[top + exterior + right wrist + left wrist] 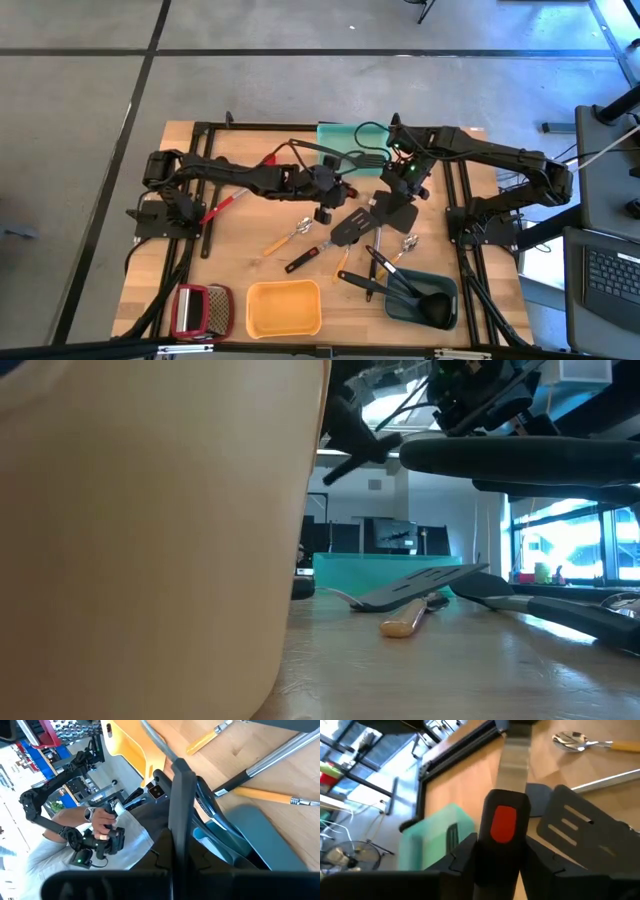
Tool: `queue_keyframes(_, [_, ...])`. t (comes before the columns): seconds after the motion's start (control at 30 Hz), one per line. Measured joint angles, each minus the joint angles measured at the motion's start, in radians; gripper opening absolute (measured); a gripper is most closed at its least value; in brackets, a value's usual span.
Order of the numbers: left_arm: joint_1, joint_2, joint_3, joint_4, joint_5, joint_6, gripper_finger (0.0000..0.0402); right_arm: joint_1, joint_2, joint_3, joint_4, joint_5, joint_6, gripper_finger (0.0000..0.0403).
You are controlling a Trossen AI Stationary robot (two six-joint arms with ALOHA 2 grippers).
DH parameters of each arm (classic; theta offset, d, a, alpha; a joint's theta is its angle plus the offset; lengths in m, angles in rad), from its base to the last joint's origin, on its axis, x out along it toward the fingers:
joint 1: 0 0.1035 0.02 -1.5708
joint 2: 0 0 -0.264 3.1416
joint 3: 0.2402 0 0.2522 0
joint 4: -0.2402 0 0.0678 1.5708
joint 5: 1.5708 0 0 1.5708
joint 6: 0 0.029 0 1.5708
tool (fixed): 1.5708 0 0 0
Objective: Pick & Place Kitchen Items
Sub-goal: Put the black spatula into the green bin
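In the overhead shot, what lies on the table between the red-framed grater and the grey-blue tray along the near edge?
In the high view, the yellow tray sits between the grater and the grey-blue tray, apart from both. Otherwise black utensil handles and bare wood.

No legible text or labels anywhere

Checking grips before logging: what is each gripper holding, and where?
Left gripper clamps the red-marked utensil at its black handle's end. Right gripper holds a black utensil by its thin handle, off the table.
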Motion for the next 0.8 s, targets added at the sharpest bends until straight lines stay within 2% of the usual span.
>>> queue_keyframes(0.17, [-0.021,0.002,0.002,-0.054,-0.061,-0.025,0.0108,0.0,0.001,0.0,0.038,0.028,0.0,0.001])
queue_keyframes(0.37, [-0.023,-0.024,0.0,-0.17,-0.078,-0.122,0.0108,-0.011,0.0,0.0,0.161,0.077,0.004,0.0066])
queue_keyframes(0.67, [0.021,-0.041,0.046,-0.396,-0.047,-0.215,0.0106,-0.065,-0.01,0.004,0.482,0.042,0.097,0.014])
queue_keyframes(0.8, [0.045,-0.047,0.104,-0.463,-0.071,-0.226,0.0105,-0.108,-0.011,0.071,0.506,0.036,0.069,0.016])
